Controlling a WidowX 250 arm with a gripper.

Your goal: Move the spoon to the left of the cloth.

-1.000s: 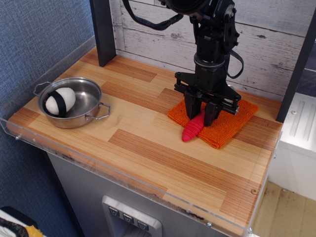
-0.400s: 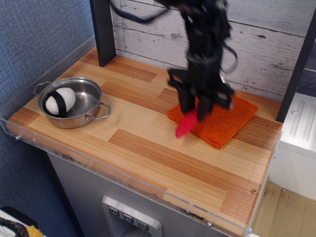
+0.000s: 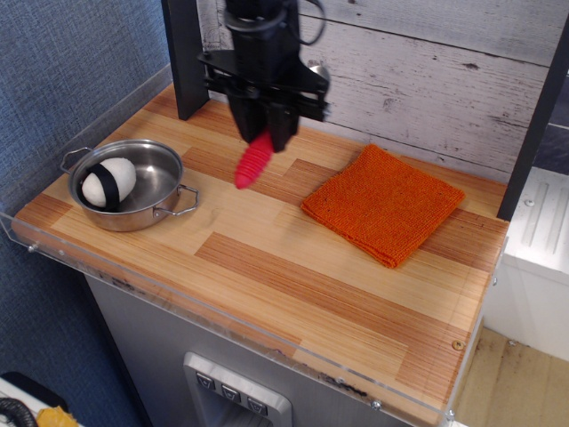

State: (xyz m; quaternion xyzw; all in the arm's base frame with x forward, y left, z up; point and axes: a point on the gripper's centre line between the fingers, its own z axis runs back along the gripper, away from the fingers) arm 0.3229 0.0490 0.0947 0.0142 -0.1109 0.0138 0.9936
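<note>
My black gripper (image 3: 264, 123) is shut on the spoon (image 3: 252, 163), whose ribbed red-pink handle hangs down and to the left below the fingers. The spoon's silver bowl is partly hidden behind the gripper. The spoon hangs above the wooden tabletop, left of the orange knitted cloth (image 3: 383, 203) and right of the steel pan. The cloth lies flat on the right part of the table, with nothing on it.
A steel pan (image 3: 133, 184) with two handles sits at the left, holding a white ball with a black band (image 3: 108, 181). A dark post (image 3: 185, 55) stands at the back left. A clear plastic rim runs along the table's front and left edges.
My gripper has lifted the spoon off the cloth and carried it left, past the cloth's left corner. The cloth now lies uncovered.
</note>
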